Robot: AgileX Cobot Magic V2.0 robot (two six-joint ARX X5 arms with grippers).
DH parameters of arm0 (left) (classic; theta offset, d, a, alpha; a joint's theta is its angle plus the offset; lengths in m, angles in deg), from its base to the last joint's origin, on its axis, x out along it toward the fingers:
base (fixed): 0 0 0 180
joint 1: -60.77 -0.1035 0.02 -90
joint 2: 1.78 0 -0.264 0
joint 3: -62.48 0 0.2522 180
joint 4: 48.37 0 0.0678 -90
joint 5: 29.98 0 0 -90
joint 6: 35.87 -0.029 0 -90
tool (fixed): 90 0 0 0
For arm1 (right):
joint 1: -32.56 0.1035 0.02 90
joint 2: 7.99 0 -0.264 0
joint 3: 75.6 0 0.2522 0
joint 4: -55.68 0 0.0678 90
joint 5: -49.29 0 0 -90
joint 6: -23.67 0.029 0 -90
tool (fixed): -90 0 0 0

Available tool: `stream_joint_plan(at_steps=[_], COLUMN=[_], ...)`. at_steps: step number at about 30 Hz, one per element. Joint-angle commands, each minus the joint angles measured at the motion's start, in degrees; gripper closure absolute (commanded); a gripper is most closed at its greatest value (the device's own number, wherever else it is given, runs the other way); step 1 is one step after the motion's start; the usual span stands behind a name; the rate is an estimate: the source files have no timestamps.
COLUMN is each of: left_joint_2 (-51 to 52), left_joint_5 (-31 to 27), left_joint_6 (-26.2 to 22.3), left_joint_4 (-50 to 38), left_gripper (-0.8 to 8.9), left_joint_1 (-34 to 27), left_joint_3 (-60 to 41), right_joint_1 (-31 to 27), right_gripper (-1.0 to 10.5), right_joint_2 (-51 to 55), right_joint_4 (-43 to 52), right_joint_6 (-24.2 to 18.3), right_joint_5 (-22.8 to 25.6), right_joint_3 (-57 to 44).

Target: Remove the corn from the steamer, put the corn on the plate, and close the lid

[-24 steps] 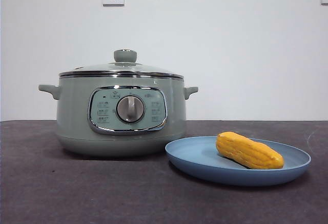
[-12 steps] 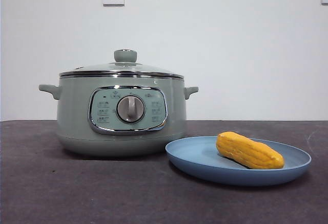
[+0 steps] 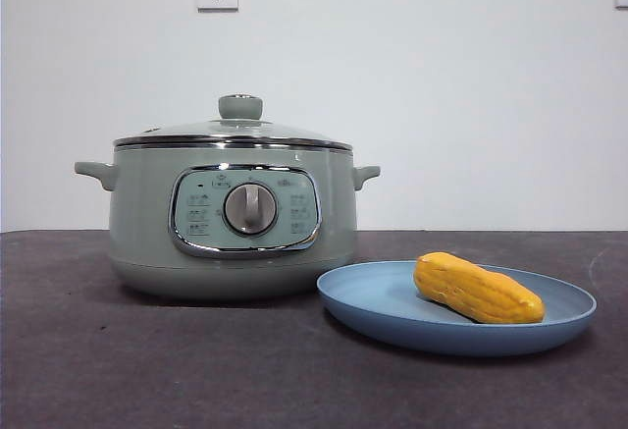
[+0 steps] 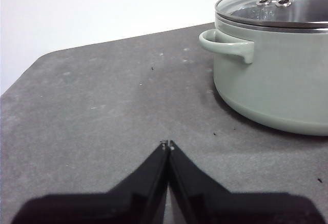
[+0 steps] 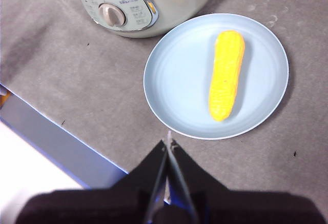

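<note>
Now corn [image 3: 478, 291] lying on plate [image 3: 392, 321], lid [image 3: 235, 131] seated on steamer [image 3: 142, 223], both claws [image 4: 167, 144] [image 5: 168, 143] pressed together.

The corn [image 3: 478, 289] lies on the plate [image 3: 392, 316] just beside the steamer [image 3: 147, 223], whose lid [image 3: 232, 132] sits closed, all on the dark counter [image 3: 147, 370]

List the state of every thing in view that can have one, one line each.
Yellow-orange corn cob: lying on the plate, free.
Light-blue round plate: holding the corn.
Sage-green steamer pot: closed.
Glass lid with green knob: seated on the pot.
Left pincer: shut, empty.
Right pincer: shut, empty.
</note>
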Motion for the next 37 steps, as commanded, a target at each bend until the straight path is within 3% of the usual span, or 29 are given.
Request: stream_joint_plan(at_steps=[1, 6, 8, 10, 17, 25, 31, 37], left_joint_2=[0.15, 0.15, 0.15, 0.15, 0.15, 0.15, 0.15, 0.15], left_joint_5=[-0.24, -0.24, -0.24, -0.24, -0.24, -0.26, -0.26, -0.26], left_joint_6=[0.55, 0.55, 0.55, 0.55, 0.55, 0.55, 0.55, 0.55], left_joint_4=[-0.24, -0.24, -0.24, -0.26, -0.26, -0.26, -0.24, -0.24], left_gripper=[8.17, 8.17, 8.17, 8.17, 8.17, 8.17, 8.17, 8.17], left_joint_1=[-0.2, -0.2, -0.2, -0.2, -0.2, -0.2, -0.2, -0.2], left_joint_3=[-0.81, -0.81, -0.81, -0.81, -0.81, -0.81, -0.81, -0.81], right_joint_1=[0.07, 0.07, 0.0, -0.85, -10.64, -23.21, -26.16, -26.51], right_gripper=[9.5, 9.5, 9.5, 9.5, 9.5, 9.5, 9.5, 9.5], right_joint_2=[0.04, 0.04, 0.04, 0.76, 6.93, 18.86, 27.3, 32.39], right_joint_4=[0.28, 0.28, 1.18, 4.31, 21.42, 37.46, 43.3, 43.36], right_joint_6=[-0.07, -0.26, -4.28, -4.87, -5.7, -5.81, -5.88, -5.6], right_joint_5=[0.17, 0.17, 1.01, 3.82, 4.28, 4.28, 4.72, 4.68], right_joint_3=[-0.28, -0.31, -0.31, -0.31, -3.8, -21.22, -32.39, -38.62])
